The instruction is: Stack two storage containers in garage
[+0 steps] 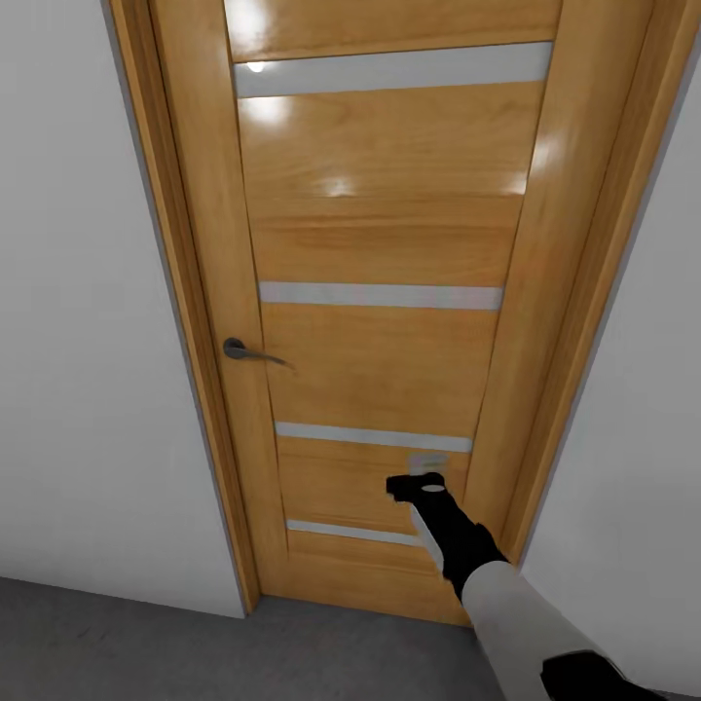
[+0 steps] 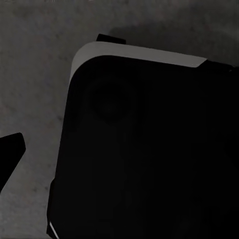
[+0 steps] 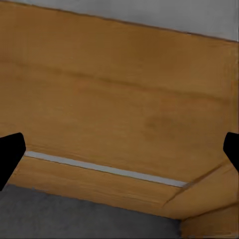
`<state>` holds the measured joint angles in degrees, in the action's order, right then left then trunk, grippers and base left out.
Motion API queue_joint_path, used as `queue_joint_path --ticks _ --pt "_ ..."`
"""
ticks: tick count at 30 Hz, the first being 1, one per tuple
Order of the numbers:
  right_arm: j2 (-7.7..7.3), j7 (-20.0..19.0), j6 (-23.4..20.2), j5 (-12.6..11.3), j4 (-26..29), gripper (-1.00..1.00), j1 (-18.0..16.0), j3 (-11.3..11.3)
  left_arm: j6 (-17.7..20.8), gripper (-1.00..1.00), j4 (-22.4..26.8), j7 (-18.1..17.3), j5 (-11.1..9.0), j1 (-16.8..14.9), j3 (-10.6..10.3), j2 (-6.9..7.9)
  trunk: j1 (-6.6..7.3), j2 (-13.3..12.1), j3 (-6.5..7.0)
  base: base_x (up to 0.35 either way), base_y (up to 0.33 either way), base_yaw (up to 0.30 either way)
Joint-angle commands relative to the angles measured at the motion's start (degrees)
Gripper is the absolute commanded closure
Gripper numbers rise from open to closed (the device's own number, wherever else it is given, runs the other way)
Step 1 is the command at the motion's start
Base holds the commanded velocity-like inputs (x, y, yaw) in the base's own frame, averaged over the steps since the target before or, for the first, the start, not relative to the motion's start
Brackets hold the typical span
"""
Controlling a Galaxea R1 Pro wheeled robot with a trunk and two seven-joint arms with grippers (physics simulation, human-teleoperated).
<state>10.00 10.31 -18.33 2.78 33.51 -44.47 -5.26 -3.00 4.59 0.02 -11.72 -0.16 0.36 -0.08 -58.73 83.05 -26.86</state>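
Right gripper: raised just before the wooden door, low on its panels, fingers spread, holding nothing. Left gripper: state cannot be told. Door handle: on the door's left side. Floor: dark grey, below the door.

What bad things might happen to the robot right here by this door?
1. The right gripper is held up very close to the wooden door, which looks shut, so rolling forward might bang it into the wood.
2. The door handle sits higher and far toward the other side from that gripper, so a reach for it might miss.
3. The open fingers might scrape the door's lower panel.
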Motion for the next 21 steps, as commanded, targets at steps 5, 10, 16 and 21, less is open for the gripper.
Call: queue_joint_path --ticks 5,10,16,21 --pt "0.0 -0.39 -1.47 -0.16 -0.35 -1.0 -6.1 -1.07 -0.16 -1.0 0.22 -0.01 -0.2 -0.01 -0.15 -0.04 0.0 0.03 -0.07 0.0 0.0 0.0" --pt "0.0 -0.87 3.65 -0.1 -0.22 -1.0 -8.44 -8.67 -0.16 -1.0 0.31 -0.02 -0.16 -0.01 -0.46 -0.02 0.0 0.03 -0.07 0.0 0.0 0.0" --pt "0.0 -0.49 14.47 -0.25 -2.12 -1.0 -8.82 -19.33 -0.16 -1.0 0.33 -0.02 -0.2 -0.01 -0.37 -0.01 0.0 0.03 -0.07 0.0 0.0 0.0" --pt "0.0 -0.83 16.31 -0.16 -3.05 -1.0 -8.7 -24.47 -0.16 -1.0 0.33 -0.02 -0.4 -0.01 -0.32 -0.01 0.0 0.03 -0.07 0.088 0.0 0.0"
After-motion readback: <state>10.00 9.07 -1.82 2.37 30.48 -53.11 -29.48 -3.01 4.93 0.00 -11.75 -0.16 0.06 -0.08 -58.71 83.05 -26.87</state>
